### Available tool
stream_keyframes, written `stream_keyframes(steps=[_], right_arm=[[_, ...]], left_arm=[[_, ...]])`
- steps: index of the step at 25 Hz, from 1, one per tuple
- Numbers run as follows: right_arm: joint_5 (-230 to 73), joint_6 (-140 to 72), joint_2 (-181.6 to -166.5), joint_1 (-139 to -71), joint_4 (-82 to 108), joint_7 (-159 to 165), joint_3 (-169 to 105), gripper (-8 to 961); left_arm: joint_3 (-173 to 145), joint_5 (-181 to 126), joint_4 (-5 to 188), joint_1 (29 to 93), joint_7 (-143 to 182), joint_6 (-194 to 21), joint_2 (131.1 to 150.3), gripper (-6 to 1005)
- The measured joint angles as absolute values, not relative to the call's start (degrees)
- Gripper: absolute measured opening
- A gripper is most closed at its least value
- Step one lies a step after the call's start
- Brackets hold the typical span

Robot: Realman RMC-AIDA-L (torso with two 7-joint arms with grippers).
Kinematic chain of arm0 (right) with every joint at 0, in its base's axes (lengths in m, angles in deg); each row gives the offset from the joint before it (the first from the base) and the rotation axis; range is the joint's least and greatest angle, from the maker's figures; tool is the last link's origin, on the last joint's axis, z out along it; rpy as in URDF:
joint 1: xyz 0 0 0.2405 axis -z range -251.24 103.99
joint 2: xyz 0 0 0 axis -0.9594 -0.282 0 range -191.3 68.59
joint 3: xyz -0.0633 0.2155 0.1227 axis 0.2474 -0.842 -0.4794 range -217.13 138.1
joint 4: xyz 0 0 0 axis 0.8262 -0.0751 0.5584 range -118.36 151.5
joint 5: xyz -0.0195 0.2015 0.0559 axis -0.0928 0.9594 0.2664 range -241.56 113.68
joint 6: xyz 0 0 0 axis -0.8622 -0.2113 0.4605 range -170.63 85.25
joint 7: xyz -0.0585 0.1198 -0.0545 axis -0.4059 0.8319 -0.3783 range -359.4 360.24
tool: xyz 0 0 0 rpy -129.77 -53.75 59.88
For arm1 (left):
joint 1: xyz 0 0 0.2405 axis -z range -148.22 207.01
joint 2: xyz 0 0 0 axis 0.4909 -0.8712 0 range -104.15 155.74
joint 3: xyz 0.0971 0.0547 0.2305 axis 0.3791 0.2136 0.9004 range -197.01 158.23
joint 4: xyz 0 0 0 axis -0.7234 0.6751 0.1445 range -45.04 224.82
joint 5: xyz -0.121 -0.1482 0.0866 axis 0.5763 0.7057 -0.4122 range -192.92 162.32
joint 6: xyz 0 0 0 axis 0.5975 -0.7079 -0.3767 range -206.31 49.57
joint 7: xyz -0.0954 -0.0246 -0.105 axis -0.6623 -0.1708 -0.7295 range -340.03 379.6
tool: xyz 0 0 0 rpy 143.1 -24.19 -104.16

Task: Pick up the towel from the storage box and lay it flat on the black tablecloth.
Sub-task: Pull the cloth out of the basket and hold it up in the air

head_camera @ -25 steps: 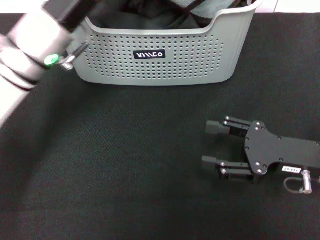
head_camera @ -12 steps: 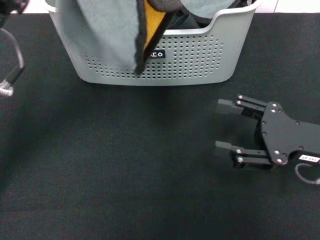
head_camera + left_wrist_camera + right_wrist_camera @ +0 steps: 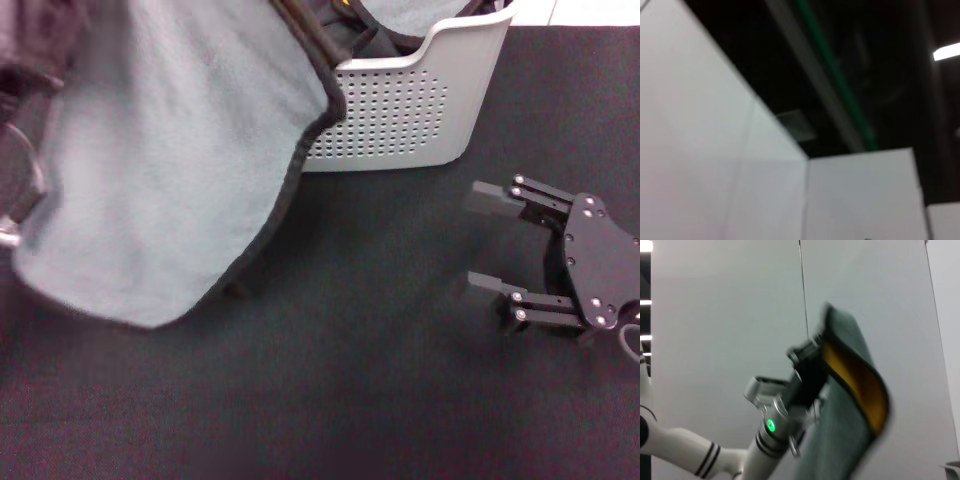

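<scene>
Black felt-like cloth covers the whole work surface, and this wide matte black tablecloth [image 3: 330, 400] is where the towel has to end up. That soft grey-teal towel with thin black edging [image 3: 170, 160] has changed most: 0.5 s ago it hung as a narrow fold over the front wall of the basket, and now it is spread wide, lifted out to the robot's left, its grey-teal face toward the head camera and its lower edge hanging just above the cloth. In the right wrist view the towel [image 3: 850, 405] shows its bright yellow other face, and the left gripper [image 3: 807, 365] is clamped on its top edge. Behind it stands the light grey perforated plastic storage box [image 3: 420, 110], with dark garments inside. The right gripper [image 3: 495, 245] has risen and hovers well above the tablecloth, its fingers apart and holding nothing. By my reading, extraction is done; what remains is lowering and flattening the towel.
</scene>
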State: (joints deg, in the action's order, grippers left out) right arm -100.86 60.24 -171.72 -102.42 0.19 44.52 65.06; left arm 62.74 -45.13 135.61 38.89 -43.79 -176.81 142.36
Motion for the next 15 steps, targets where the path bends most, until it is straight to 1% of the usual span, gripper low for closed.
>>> stream_keyframes(steps=[2,5,8,11,15], right_arm=[[-100.81,60.57,-171.67,-102.04,-0.08,44.42,64.41,779],[-100.85,61.17,-171.70,-101.41,-0.55,43.73,63.32,779],[-100.85,61.71,-171.97,-101.26,-0.66,42.16,63.01,779],[-100.60,61.46,-172.20,-101.19,-0.54,41.40,61.69,779],[-100.54,58.28,-173.42,-100.63,-0.33,39.79,59.07,779]], left_arm=[[59.36,-49.55,130.27,41.00,-42.63,-176.80,143.45,24],[55.95,-55.15,122.05,44.29,-38.21,-176.80,144.54,24],[55.27,-57.81,116.54,46.18,-33.29,-176.56,144.89,24],[55.34,-58.50,114.42,46.65,-31.88,-175.32,144.93,25],[55.35,-60.00,113.11,46.56,-31.13,-173.16,145.35,25]])
